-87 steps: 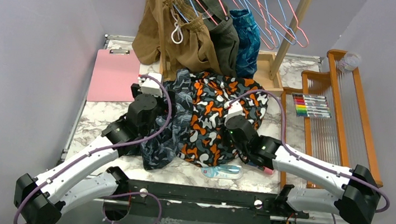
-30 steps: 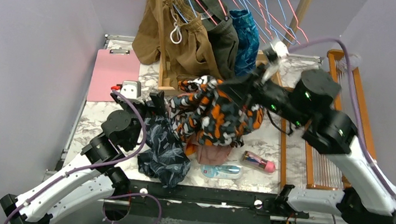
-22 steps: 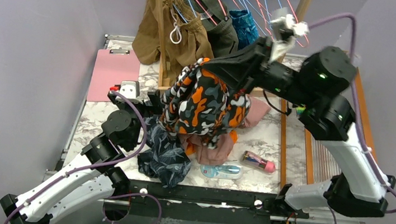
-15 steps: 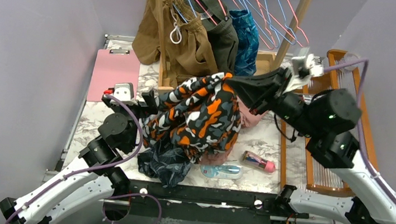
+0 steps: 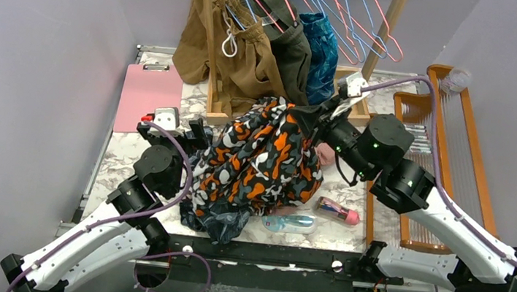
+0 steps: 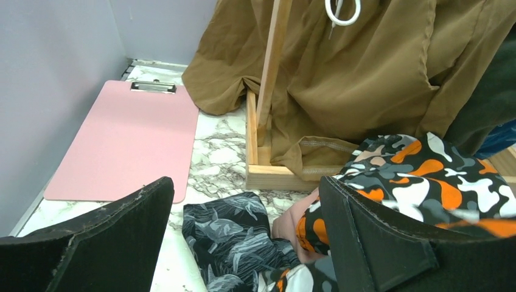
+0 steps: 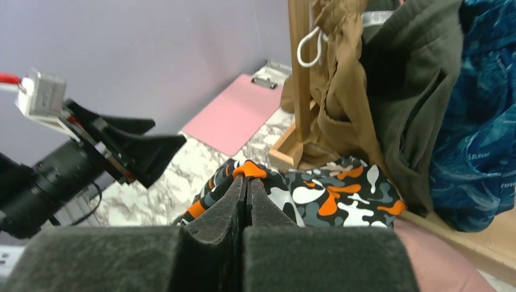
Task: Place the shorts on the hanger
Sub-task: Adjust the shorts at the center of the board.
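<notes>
A marble-patterned table [image 5: 120, 156] carries a wooden clothes rack [image 5: 212, 75] at its far edge, hung with brown shorts [image 5: 233, 51], a dark green garment [image 5: 295, 47] and a blue one [image 5: 323, 47]. A pink wire hanger [image 5: 396, 53] hangs at the right end of the row of hangers on the rack, well apart from both arms. The right arm [image 5: 446, 219] reaches in from the right toward the middle of the table. Its end effector [image 7: 246, 181] is fully closed, and a fold of the camouflage shorts [image 5: 261, 161] is pinched between its pads just near the rack's base. From that raised point the shorts drape down toward the near left, over the heap in the middle of the table. The left arm [image 5: 95, 234] lies at the near left; its end effector [image 6: 244, 182] stands wide apart, has hold of nothing and faces the rack. A wooden loom [image 5: 462, 140] stands along the right edge and a pink clipboard [image 5: 147, 96] lies at the far left. Navy leaf-print shorts [image 6: 228, 234] lie crumpled beneath the camouflage pair on the near left, and dusty-pink shorts [image 5: 324, 153] show at its right. A clear bottle [image 5: 289, 224] and a small pink-capped bottle [image 5: 338, 212] lie at the near edge.
</notes>
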